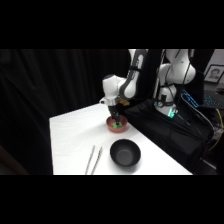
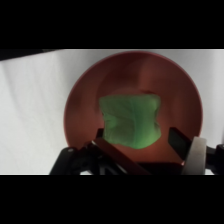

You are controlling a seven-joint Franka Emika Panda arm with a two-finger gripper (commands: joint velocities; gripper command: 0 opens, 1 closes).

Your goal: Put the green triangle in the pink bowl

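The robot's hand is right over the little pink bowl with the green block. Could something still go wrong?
Maybe, in one way. The green triangle sits in the pink bowl; it is let go, so it should stay there when the arm lifts. But the gripper hangs very close to that small bowl, so a sideways nudge could push or tip it. The black bowl and metal tongs lie apart and seem safe.
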